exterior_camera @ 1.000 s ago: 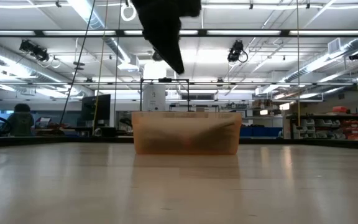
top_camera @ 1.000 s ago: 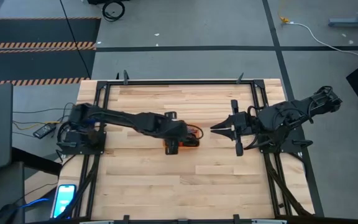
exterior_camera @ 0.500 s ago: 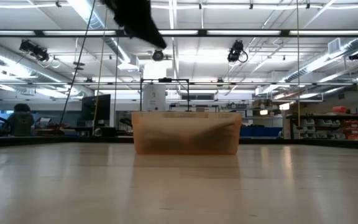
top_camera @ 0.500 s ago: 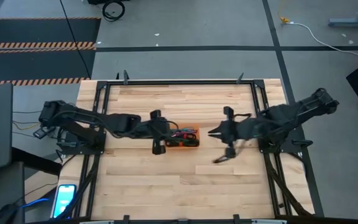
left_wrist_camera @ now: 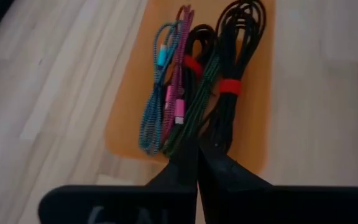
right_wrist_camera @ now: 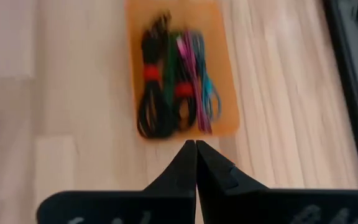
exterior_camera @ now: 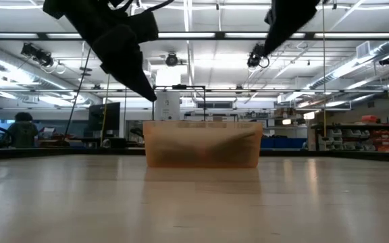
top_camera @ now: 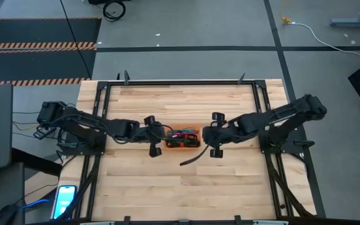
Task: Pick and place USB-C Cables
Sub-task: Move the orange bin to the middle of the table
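Observation:
An orange tray (top_camera: 175, 144) lies flat on the middle of the wooden table and holds the USB-C Cables (top_camera: 184, 135) side by side. They are one teal (left_wrist_camera: 154, 93), one pink (left_wrist_camera: 178, 81), one green (left_wrist_camera: 194, 109) and two black coils with red ties (left_wrist_camera: 234, 74). My left gripper (top_camera: 165, 135) hangs shut just left of the tray, up in the air (exterior_camera: 152, 98). My right gripper (top_camera: 204, 134) hangs shut just right of the tray, higher up (exterior_camera: 265, 52). Both point slanting down at the tray, and neither touches anything.
A black metal frame (top_camera: 180, 81) runs around the table. A phone (top_camera: 64, 199) lies off the near left corner. On the floor beyond the table lie a white cable with a yellow end (top_camera: 286, 20) and a black round coil (top_camera: 113, 9). Bare wood surrounds the tray.
My left gripper has drawn back from over the tray toward the table's left edge and has sunk; the tray and cables now show uncovered. My right gripper has come toward the tray from the right, has sunk and has tipped its fingers downward.

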Motion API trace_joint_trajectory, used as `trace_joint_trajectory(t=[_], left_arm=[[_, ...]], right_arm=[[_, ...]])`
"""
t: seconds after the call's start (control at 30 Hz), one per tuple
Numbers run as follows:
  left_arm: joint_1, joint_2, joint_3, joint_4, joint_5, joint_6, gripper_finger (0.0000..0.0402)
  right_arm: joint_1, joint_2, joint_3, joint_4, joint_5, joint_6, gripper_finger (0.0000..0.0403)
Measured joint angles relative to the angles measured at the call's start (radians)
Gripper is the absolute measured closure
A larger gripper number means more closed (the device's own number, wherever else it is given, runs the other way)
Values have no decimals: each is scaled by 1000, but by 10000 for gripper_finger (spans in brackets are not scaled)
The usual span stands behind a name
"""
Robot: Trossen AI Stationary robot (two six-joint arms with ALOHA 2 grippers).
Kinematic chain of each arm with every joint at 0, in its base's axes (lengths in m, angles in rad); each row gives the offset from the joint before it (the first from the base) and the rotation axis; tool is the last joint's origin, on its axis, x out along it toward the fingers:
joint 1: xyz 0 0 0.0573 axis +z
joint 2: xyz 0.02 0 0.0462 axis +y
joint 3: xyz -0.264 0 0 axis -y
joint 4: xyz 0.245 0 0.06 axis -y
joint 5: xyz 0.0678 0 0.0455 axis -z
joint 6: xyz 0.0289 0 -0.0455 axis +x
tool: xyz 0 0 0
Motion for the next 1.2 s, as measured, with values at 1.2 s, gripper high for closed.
trace_joint_trajectory(t=[1.2], left_arm=[[129,-4,-48,-150,125,0,401]], right_arm=[[-109,232,0,-66,-163,80,402]])
